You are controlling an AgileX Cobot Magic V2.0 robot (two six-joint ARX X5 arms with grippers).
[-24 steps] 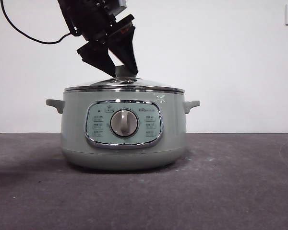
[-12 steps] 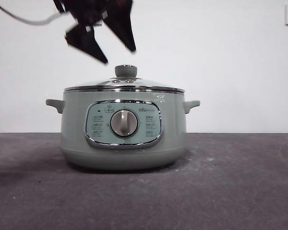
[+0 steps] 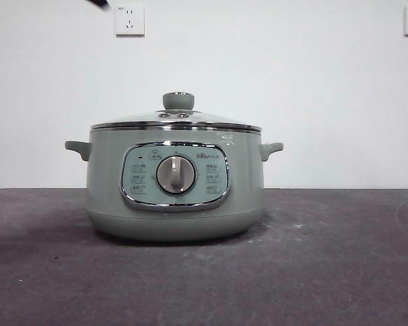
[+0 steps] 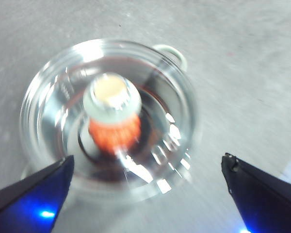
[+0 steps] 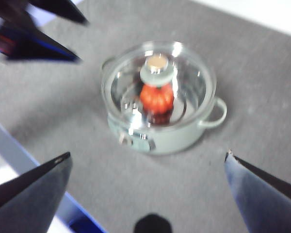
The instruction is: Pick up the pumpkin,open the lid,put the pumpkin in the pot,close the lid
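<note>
Pumpkin point(image 5: 156, 98) is the item under review, but we record findings by size. We find the worktop point(image 3: 340, 272) dark grey and bearing the pot point(image 3: 175, 183), which stands upright with its dial facing the front camera. We find the lid point(image 3: 177, 119) seated level on the pot's rim, its knob point(image 3: 178, 101) free of any grip. Through the glass, both wrist views show the pumpkin resting inside the pot, directly beneath the knob; we judge this placement to be the loaded, closed condition the task requires. We find the left end effector point(image 4: 145, 194) above the lid with its jaws wide apart, holding nothing. We find the right end effector point(image 5: 148, 189) higher and further off, likewise spread and empty. We judge the work essentially complete.
</note>
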